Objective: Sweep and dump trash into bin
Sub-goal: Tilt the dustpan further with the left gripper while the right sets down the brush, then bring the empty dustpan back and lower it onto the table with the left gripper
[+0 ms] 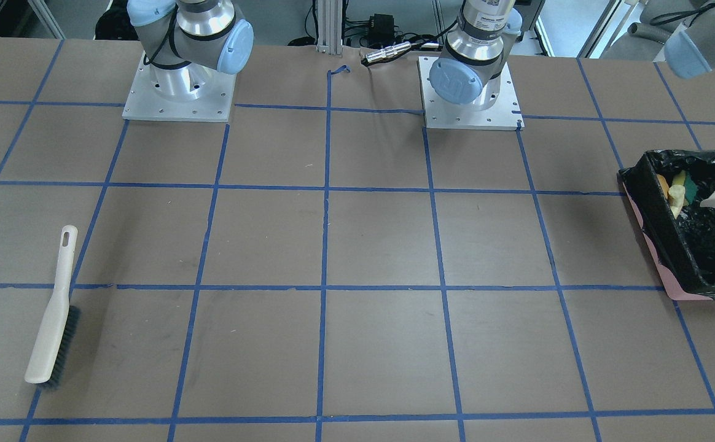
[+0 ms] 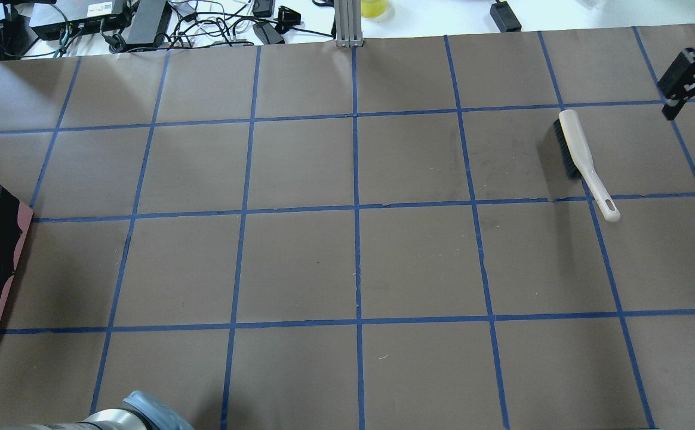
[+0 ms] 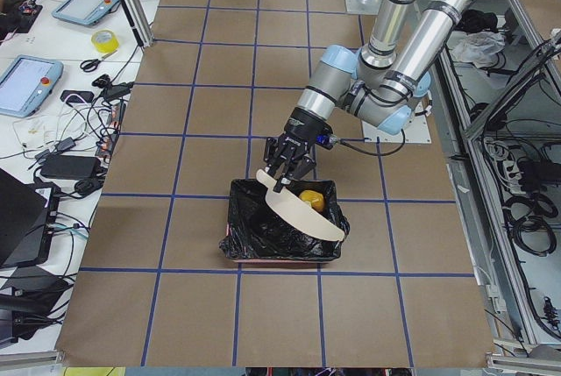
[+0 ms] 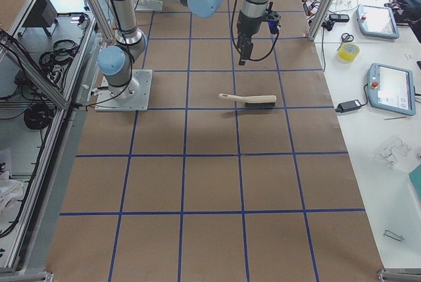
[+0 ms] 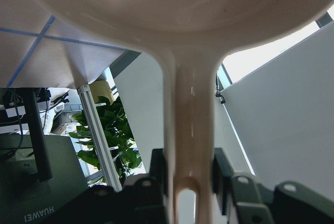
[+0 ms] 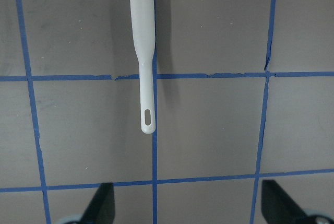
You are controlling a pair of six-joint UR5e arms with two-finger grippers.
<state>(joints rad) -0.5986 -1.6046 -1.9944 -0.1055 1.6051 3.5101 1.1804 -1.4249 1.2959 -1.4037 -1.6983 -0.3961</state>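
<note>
I see the brush lying on the surface, well apart from the bin holding the trash. My left end effector pinches the dustpan handle over the bin. The right end effector hangs spread and empty above the brush.

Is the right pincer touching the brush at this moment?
Apart. In the right wrist view the right pincer stands open, and the brush handle ends short of its fingers, with table showing between them.

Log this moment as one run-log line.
left gripper: shut on dustpan, tilted over bin | trash: in bin | brush: lying on table | right gripper: open, empty
</note>
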